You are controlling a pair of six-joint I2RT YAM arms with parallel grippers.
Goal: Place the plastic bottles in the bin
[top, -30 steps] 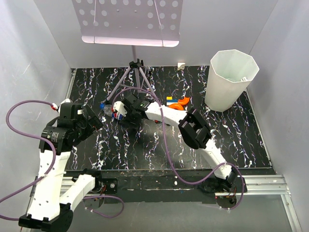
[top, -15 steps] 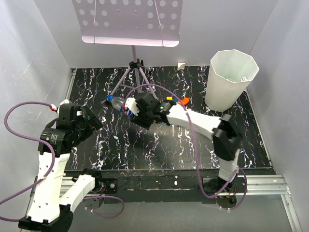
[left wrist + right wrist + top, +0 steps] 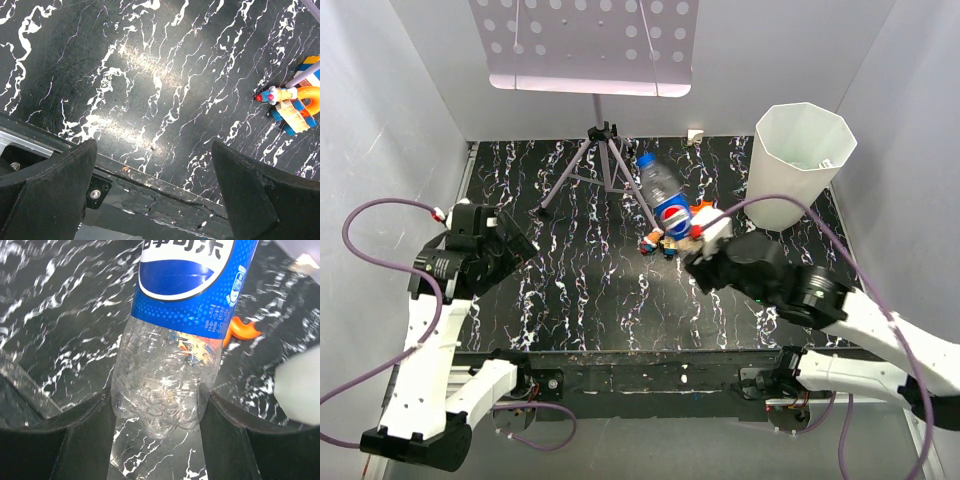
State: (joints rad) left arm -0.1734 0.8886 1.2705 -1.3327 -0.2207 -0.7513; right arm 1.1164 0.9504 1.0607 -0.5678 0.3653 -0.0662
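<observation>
The right claw is clenched on the Pepsi bottle, with its two dark fingers pressed against either side of the clear, ribbed bottom end. The bottle is tilted, its blue cap pointing toward the back of the worktop and the blue label facing up. In the right wrist view the black, white-veined surface shows beyond the bottle's base, so the bottle hangs clear of it. The bin stands upright at the far right corner, to the right of the bottle and apart from it, its mouth open to the top camera. An orange block lies on the worktop just beside the bottle, between it and the bin. The left claw hovers over the near left part of the worktop, released, its fingers spread wide with nothing between them. Its wrist camera looks down on bare surface and a cluster of small toy pieces off to one side. A tripod stand rises at the back
</observation>
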